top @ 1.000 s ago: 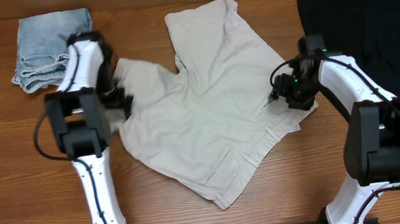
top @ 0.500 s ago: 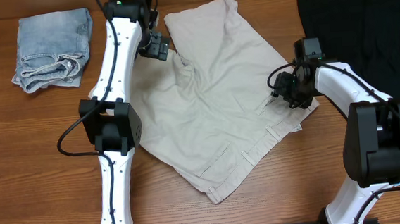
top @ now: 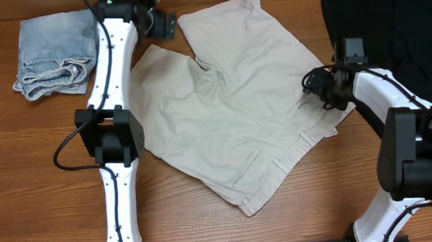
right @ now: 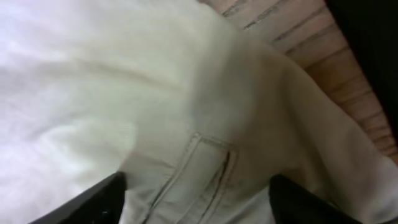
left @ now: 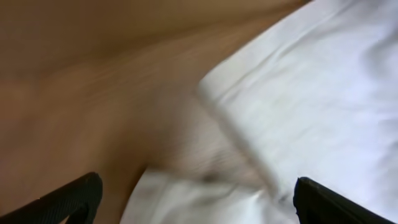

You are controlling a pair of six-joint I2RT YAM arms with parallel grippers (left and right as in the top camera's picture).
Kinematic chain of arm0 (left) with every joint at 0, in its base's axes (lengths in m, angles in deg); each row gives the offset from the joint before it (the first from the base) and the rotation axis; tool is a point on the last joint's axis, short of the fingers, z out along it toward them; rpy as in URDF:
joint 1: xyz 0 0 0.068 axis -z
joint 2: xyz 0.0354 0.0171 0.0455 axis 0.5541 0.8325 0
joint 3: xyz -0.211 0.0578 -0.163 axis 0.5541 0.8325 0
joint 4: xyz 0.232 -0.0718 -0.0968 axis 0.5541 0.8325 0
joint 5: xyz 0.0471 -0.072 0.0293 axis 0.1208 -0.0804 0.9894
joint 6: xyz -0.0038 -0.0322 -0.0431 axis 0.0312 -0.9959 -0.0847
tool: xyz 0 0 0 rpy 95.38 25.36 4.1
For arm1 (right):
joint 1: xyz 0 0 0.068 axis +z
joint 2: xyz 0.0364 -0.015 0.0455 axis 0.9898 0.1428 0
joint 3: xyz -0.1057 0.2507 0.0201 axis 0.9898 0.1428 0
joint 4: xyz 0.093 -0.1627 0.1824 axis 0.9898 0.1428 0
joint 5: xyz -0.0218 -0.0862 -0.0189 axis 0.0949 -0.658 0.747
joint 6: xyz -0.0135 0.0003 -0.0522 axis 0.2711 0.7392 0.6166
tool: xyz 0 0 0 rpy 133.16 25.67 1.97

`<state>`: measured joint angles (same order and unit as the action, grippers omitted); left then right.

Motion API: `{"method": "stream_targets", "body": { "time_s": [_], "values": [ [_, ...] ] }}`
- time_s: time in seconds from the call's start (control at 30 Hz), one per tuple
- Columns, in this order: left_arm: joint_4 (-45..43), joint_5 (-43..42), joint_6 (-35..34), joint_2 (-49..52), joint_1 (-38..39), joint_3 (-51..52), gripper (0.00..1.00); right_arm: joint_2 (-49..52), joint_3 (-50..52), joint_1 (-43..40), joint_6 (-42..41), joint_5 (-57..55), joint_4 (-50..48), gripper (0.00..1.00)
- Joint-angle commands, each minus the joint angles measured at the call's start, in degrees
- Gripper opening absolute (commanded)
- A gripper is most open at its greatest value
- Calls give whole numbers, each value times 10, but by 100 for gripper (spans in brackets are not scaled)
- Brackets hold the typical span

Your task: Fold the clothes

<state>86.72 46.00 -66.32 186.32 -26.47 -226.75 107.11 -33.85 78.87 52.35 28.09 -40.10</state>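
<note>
Left gripper hangs near the top edge of the frame, just left of the upper leg of the shorts. Its jaws are wide apart with nothing between them; below is bare wood and a blurred hem. My right gripper sits low on the waistband at the right of the frame, jaws also spread, with a stitched pocket opening lying flat between them. I cannot tell whether it pinches anything.

The shorts lie open and slanted across the middle of the table, still unfolded. To fold well, I judge each side should close on a firm edge, hem and waistband, then carry one half squarely over the other.

Folded jeans lie at upper left, well clear. Black clothes at upper right lie near my right arm and could snag.
</note>
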Motion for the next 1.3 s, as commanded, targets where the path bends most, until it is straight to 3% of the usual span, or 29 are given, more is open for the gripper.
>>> {"method": "stream_targets", "body": {
  "time_s": [0.0,0.23,0.43,0.67,0.73,0.77,0.87,0.9,1.13,1.27],
  "values": [
    [-49,-72,18,25,30,-14,100,-36,5,7,6,6,17,82],
    [-100,0,-18,76,60,-14,100,-99,3,14,5,3,55,87],
    [-109,57,-141,109,64,-14,100,-102,3,14,5,-1,65,87],
    [-136,57,-176,131,64,-13,88,-102,3,14,5,-1,65,87],
    [-141,57,-188,132,64,-13,82,-102,3,14,5,-1,65,86],
    [-143,57,-193,133,64,-13,74,-102,3,14,5,-1,65,86],
    [-144,56,-199,136,64,-13,38,-102,3,14,5,-1,66,86],
    [-145,57,-199,137,64,-13,37,-102,3,14,5,-1,66,86],
    [-146,52,-198,153,64,-8,49,-102,3,14,5,-1,66,86],
    [-144,49,-198,156,64,-7,47,-102,3,14,5,-1,66,86]
  ]
}}
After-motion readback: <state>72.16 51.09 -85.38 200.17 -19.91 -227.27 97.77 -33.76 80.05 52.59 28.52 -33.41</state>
